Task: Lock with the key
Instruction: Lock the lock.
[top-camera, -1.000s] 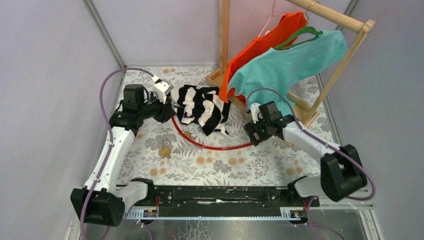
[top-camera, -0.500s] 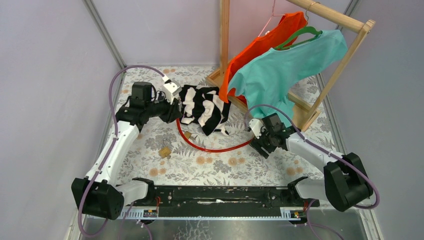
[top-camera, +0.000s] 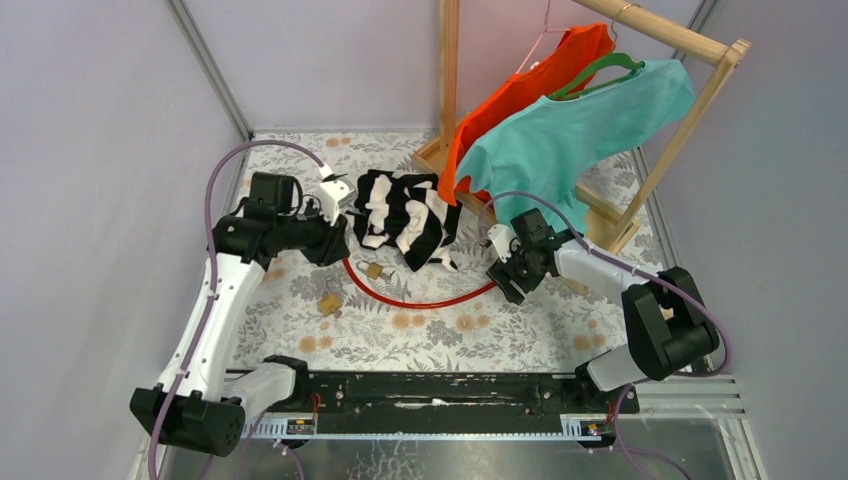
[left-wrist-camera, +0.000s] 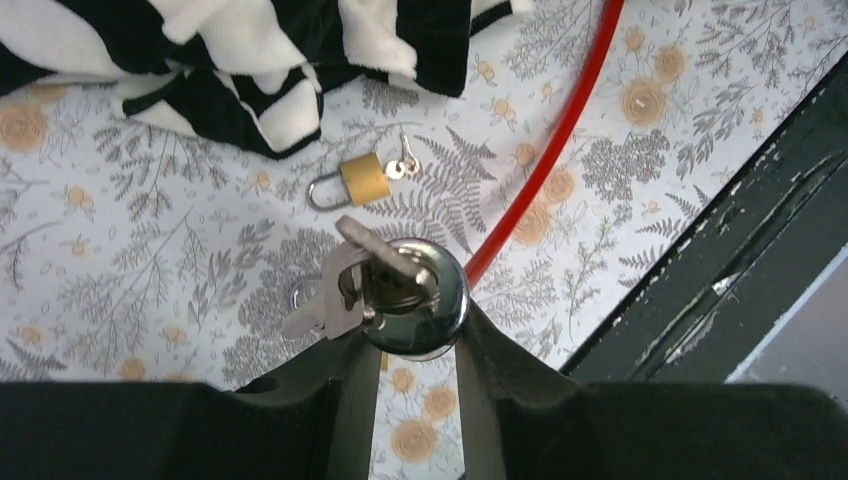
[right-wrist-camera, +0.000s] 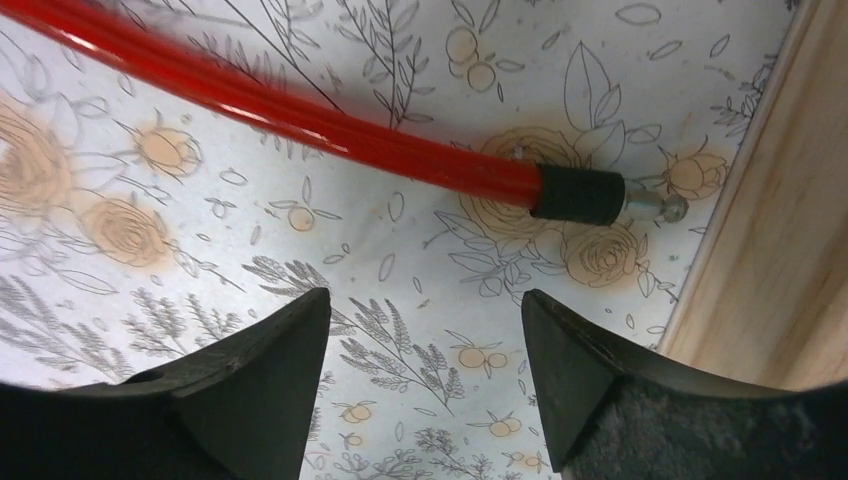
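Because the cable's pin would need a steady socket to enter, the left gripper (left-wrist-camera: 413, 340) was clamped on the chrome lock head (left-wrist-camera: 415, 295). It held the head above the floral table cover (left-wrist-camera: 130, 260) with the key (left-wrist-camera: 378, 248) seated in the cylinder and a second key (left-wrist-camera: 318, 312) dangling beside it. That grip left the key's bow exposed, apparently so that it could be turned once the lock was joined. Just beyond lay a small brass padlock (left-wrist-camera: 362, 180) with its own little key, apart from the cable lock and seemingly no part of this step. Past that, a striped garment (left-wrist-camera: 230, 50) lay heaped on the cover. From the lock head the red cable (top-camera: 420, 298) swept in an arc along the cover toward the right arm. There the right gripper (right-wrist-camera: 425, 310) hung low with its jaws apart and nothing between them, near the cable's free end but not touching it. The black ferrule (right-wrist-camera: 580, 195) and its metal pin (right-wrist-camera: 655, 208) lay just ahead of it, close to the wooden rack base (right-wrist-camera: 770, 230). The lock was judged not yet closed, since the pin lay well apart from the head. The right arm looked placed to take that end and carry it across.
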